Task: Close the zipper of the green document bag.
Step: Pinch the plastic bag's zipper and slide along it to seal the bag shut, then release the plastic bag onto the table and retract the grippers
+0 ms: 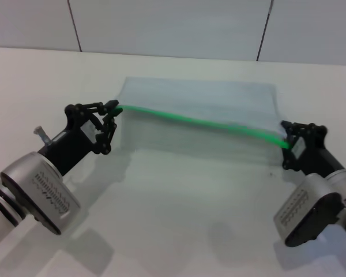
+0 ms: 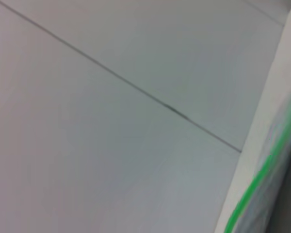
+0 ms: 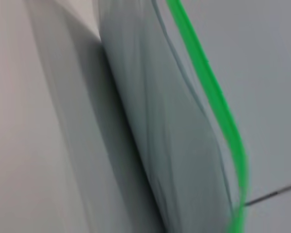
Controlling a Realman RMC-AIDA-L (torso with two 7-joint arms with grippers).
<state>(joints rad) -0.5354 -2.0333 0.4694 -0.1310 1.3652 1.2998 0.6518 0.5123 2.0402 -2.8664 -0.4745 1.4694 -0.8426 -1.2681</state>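
The green document bag (image 1: 202, 104) is a pale translucent pouch, held off the white table (image 1: 190, 213) by its near long edge. Along that edge the bright green zipper (image 1: 196, 121) runs taut between my two grippers. My left gripper (image 1: 113, 111) is shut on the bag's left end, right at the green strip. At the opposite end my right gripper (image 1: 287, 141) pinches the bag by the strip. The slider tab is too small to make out. The left wrist view shows the zipper (image 2: 254, 187). In the right wrist view the zipper (image 3: 208, 85) borders the bag (image 3: 169, 136).
A pale tiled wall (image 1: 161, 23) with dark seams rises behind the table's far edge. The bag's far edge rests on the table near that wall. Shadows of both arms fall on the bare tabletop in front.
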